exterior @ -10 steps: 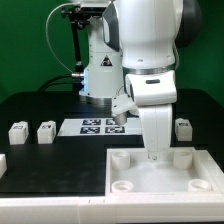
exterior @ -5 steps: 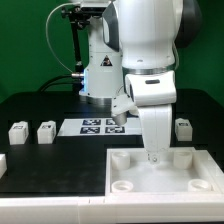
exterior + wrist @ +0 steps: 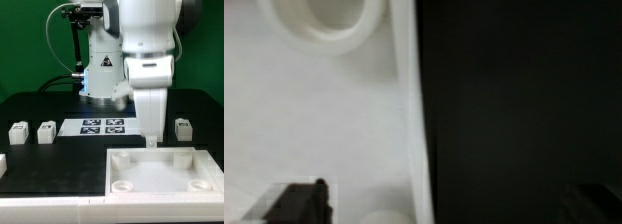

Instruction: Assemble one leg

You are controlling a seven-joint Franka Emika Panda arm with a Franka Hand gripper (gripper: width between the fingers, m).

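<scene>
On the black bench [image 3: 30, 110], the white robot arm [image 3: 150, 70] hangs above the far edge of the large flat white square panel with round corner sockets [image 3: 160, 168]. Its jaws are spread and empty, seemingly free to fetch the small white block-shaped plastic leg [image 3: 183, 127] standing nearby on the exterior view's right.
</scene>
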